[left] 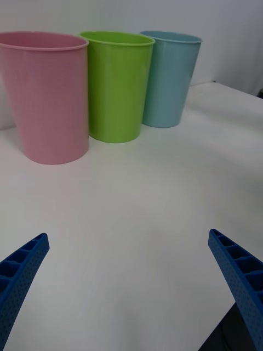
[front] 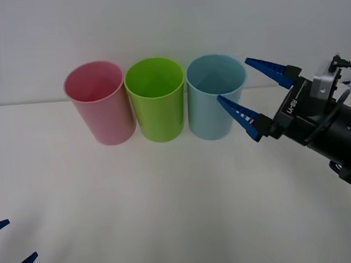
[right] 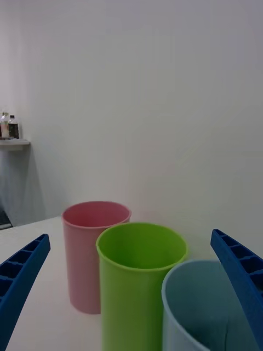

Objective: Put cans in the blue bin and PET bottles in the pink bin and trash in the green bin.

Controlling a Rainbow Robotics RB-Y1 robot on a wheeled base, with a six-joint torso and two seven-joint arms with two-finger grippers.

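Three tall round bins stand in a row at the back of the white table: the pink bin [front: 99, 106] on the left, the green bin [front: 156, 103] in the middle and the blue bin [front: 215, 105] on the right. My right gripper [front: 232, 78] hovers open and holds nothing, just right of the blue bin and level with its rim. Its wrist view looks across the blue bin [right: 203, 307], green bin [right: 139, 285] and pink bin [right: 93, 258]. My left gripper [front: 21, 238] rests open low at the near left, facing the pink bin [left: 49, 98]. Cans, PET bottles and trash are out of view.
A white wall [front: 168, 18] rises directly behind the bins. The white tabletop [front: 167, 197] stretches bare between the bins and the near edge. A small shelf with bottles [right: 10, 129] hangs far off on the wall. The table's edge [left: 219, 323] runs close to my left gripper.
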